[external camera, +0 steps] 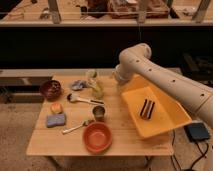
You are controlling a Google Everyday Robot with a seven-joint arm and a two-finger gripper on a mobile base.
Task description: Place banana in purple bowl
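The banana point(97, 91) is near the far edge of the desk point(117, 142), about midway along it. It is pale yellow-green, and its length runs from the far edge toward the near one. My end effector point(93, 78) is above the desk to the right of it, reached in from the right, with the fingers spread apart. They do not touch the fruit. The purple bowl point(50, 89) sits well apart from the banana, close to the desk's far left corner. Between the bowl and the banana, a crumpled blue-grey cloth point(77, 85) lies just beside the fruit. A spoon point(80, 98) with a dark head lies just nearer than the cloth, its handle pointing at the banana's near end. A small metal cup point(99, 112) stands nearer again, toward the middle of the desk. The orange bowl point(97, 137) is by the near edge, with a second spoon point(77, 126) to its left. Along the left edge lie a small orange-yellow item point(56, 107) and a blue sponge point(55, 120). On the right side, a yellow tray point(165, 122) overhangs the right edge and holds a dark brown object point(146, 108).
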